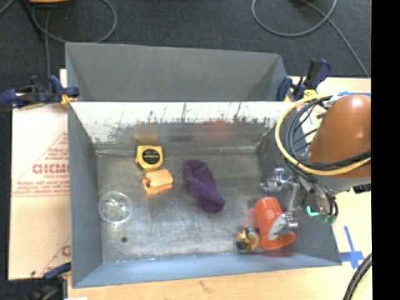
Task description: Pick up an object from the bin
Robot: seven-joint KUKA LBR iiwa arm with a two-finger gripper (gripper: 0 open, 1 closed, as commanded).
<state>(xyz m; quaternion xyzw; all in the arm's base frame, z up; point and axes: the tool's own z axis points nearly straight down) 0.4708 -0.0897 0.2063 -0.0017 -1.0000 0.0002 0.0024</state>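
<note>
Down in the bin's (84, 199) near right corner, an orange-red cup (265, 220) sits under the jaws; whether they are clenched or released I cannot tell. It looks like light, stiff, smooth plastic, probably best taken across its thin wall.

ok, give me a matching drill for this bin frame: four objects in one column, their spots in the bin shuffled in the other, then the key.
Things
1. yellow tape measure
2. purple cloth
3. clear round cup
4. red-orange plastic piece

Places
A. lower left of the bin floor
B. lower right, at the gripper
C. by the far wall, left of middle
D. about the middle of the floor

Pairs: 1-C, 2-D, 3-A, 4-B
</note>
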